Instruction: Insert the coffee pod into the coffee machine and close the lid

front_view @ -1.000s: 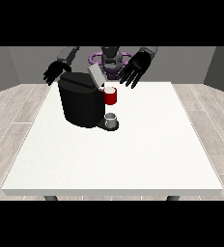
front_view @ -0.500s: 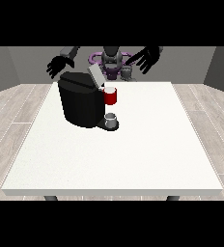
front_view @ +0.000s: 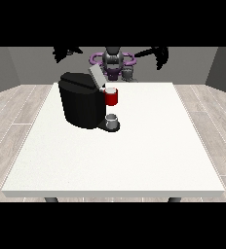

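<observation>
The black coffee machine (front_view: 83, 104) stands on the white table (front_view: 134, 155) left of centre. Its grey lid (front_view: 95, 76) is tilted up, open. At the machine's front a red holder (front_view: 112, 98) carries a small pale round top (front_view: 110, 90); whether that is the pod I cannot tell. A silver cup (front_view: 113, 121) sits on the machine's base below it. The hand at the view's left (front_view: 66, 52) and the hand at the view's right (front_view: 160, 54) are both raised high above the table's far edge, apart from the machine, fingers spread, holding nothing.
The robot's torso (front_view: 113, 62) stands behind the table's far edge. A small grey cylinder (front_view: 128, 73) shows beside it at the back edge. Grey plank floor (front_view: 12, 112) surrounds the table.
Both hands have lifted away from the machine's top and swung upward, the one at the view's right also outward. The lid stays tilted up, and the machine and cup have not moved.
</observation>
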